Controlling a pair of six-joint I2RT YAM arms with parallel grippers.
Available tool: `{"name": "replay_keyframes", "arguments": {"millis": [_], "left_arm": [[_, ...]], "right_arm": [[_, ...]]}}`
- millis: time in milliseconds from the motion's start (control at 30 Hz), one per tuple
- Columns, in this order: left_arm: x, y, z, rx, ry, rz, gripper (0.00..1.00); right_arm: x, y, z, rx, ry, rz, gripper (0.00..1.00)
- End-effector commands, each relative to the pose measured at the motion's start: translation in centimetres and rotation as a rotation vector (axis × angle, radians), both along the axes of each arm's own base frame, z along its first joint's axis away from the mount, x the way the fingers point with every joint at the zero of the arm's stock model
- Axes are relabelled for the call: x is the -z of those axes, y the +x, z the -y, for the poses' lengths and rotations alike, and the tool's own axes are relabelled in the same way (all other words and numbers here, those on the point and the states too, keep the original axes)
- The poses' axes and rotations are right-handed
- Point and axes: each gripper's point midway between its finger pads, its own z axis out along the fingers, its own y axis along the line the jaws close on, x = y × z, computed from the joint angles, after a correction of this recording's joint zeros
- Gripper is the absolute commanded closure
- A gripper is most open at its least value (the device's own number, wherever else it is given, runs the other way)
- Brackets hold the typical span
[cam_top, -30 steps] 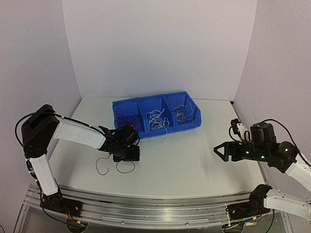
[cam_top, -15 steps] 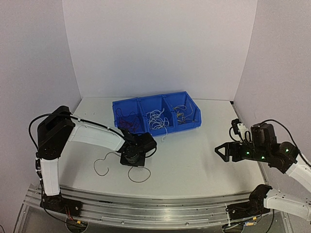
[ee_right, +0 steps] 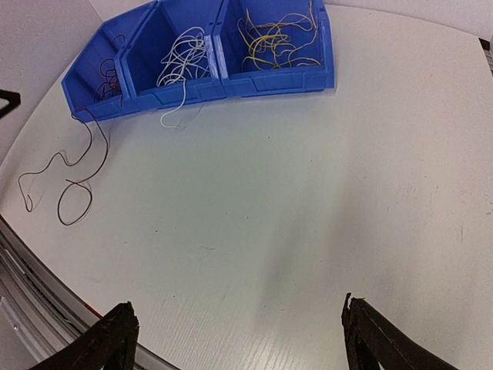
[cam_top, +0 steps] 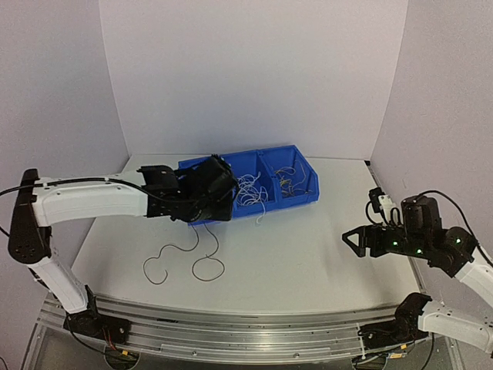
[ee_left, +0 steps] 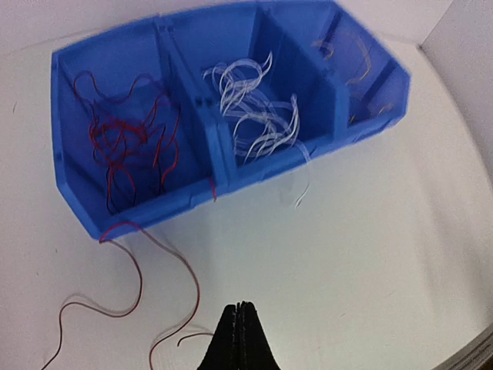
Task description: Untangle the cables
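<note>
The pale surface (cam_top: 308,254) carries a blue bin (cam_top: 286,202) with three compartments, and the cables are mostly sorted into it by colour. The dark red cables (ee_left: 123,146) fill the bin's left compartment, the white cables (ee_left: 258,116) the middle one, and the yellow-orange cables (ee_right: 277,35) the right one. Within each compartment they lie in loose snarls, so I judge the sorting well along but the untangling unfinished.

Two strays remain. One long dark red strand (ee_left: 196,285) trails from the bin's left front corner and loops over the surface in front of it. A shorter white strand (ee_left: 302,193) hangs over the bin's front wall.

The left gripper (ee_left: 239,308) hovers above the bin's front left, its fingers pressed together with nothing visible between them. The right gripper (cam_top: 348,240) hangs well to the bin's right, fingers spread wide and holding nothing.
</note>
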Motion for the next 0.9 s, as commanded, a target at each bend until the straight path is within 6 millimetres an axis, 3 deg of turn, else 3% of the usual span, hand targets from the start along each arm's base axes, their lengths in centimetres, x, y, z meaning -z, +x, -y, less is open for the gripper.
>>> {"name": "replay_keyframes", "arguments": {"millis": [0,100,133,167,300,500,633,767,867], "left_arm": [[-11.7,1.4,-0.6,0.015,-0.146,0.275,1.0],[-12.2,1.3,-1.7,-0.03,-0.147,0.265,0.95],[-11.5,1.2,-2.1,-0.044,-0.141,0.241,0.87],[-10.6,1.0,-2.3,-0.055,-0.135,0.216,0.72],[-5.0,-0.4,-3.8,-0.145,-0.116,0.062,0.35],[3.6,-0.9,-5.6,-0.218,-0.079,-0.063,0.03],[7.9,1.2,-7.3,-0.237,-0.052,-0.037,0.0],[9.8,3.2,-6.0,-0.184,-0.158,0.007,0.0],[10.7,5.0,-6.2,-0.224,-0.198,0.036,0.0]], "right_arm": [[0.3,-0.1,0.4,-0.002,-0.02,0.01,0.11],[0.3,-0.3,0.4,-0.001,-0.017,0.01,0.11],[0.4,-0.3,0.5,0.0,-0.018,0.009,0.11],[0.4,-0.4,0.5,0.001,-0.019,0.011,0.11],[0.4,-0.3,0.7,0.008,-0.024,0.018,0.11],[0.8,-0.4,0.5,-0.003,-0.029,0.0,0.11],[1.0,-0.4,0.4,-0.011,-0.034,-0.011,0.11],[1.1,-0.3,0.3,-0.015,-0.039,-0.015,0.11],[1.0,-0.3,0.4,-0.013,-0.043,-0.009,0.11]]}}
